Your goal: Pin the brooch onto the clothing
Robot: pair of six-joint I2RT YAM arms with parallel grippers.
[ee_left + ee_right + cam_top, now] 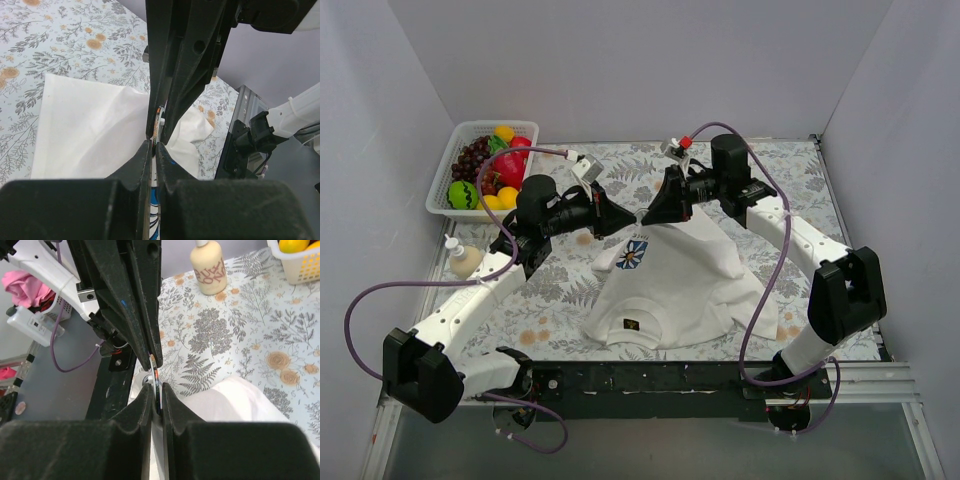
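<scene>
Over the far edge of the white short-sleeved T-shirt (675, 285), the right gripper (650, 213) clasps the tiny round dark-blue-and-orange brooch (155, 376) edge-on at its fingertips. It meets the left gripper (623, 219) tip to tip, and that one's fingers are pressed together (what lies between them cannot be made out). The shirt lies on a pale floral tablecloth (560, 290) between plain grey walls (620, 60). In view: two arms, one shirt, one brooch, one cream bottle (463, 259) and one white plastic basket (470, 135) of colourful fruit.
</scene>
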